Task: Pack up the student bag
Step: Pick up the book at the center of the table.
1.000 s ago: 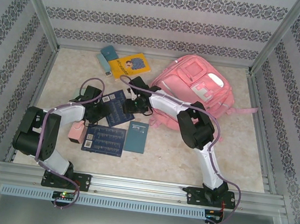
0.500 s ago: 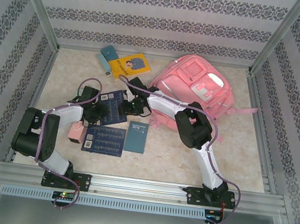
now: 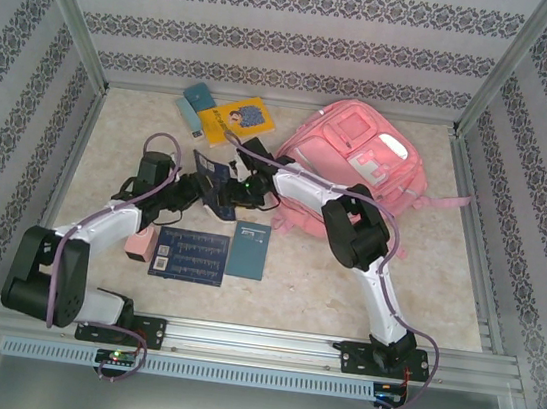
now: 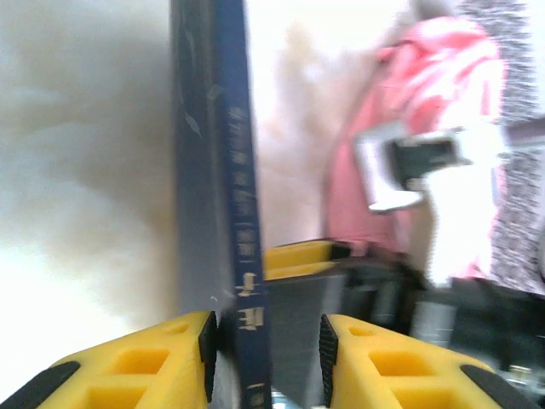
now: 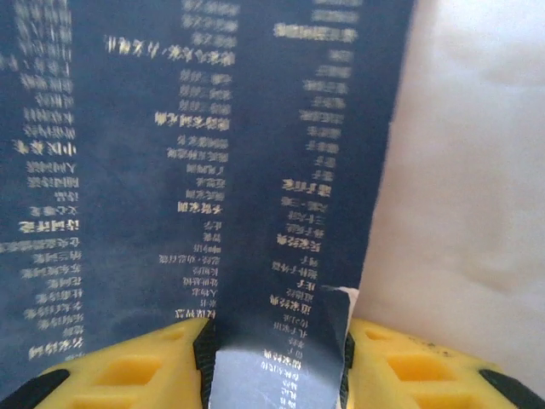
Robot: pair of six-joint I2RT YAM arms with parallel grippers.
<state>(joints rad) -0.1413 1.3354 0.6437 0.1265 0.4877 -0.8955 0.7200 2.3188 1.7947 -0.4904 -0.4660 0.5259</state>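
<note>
The student bag (image 3: 360,160), a big pink backpack, lies at the back right of the table, and it appears blurred in the left wrist view (image 4: 426,102). Just left of it a dark blue book (image 3: 212,170) stands tilted up off the table. My right gripper (image 3: 239,188) (image 5: 277,358) is shut on the book (image 5: 213,128), whose lower edge fills the space between the pads. My left gripper (image 3: 201,185) (image 4: 268,341) straddles the book's spine (image 4: 228,170). Its left pad lies against the book and a gap remains at the right pad.
A yellow book (image 3: 242,118) and a teal item (image 3: 199,96) lie at the back. A second dark blue book (image 3: 189,256), a teal notebook (image 3: 248,250) and a small pink box (image 3: 139,243) lie near the left arm. Patterned walls enclose the table.
The left arm has swung forward to the book and its jaws have narrowed around it. The book, flat before, now stands tilted up in the right gripper.
</note>
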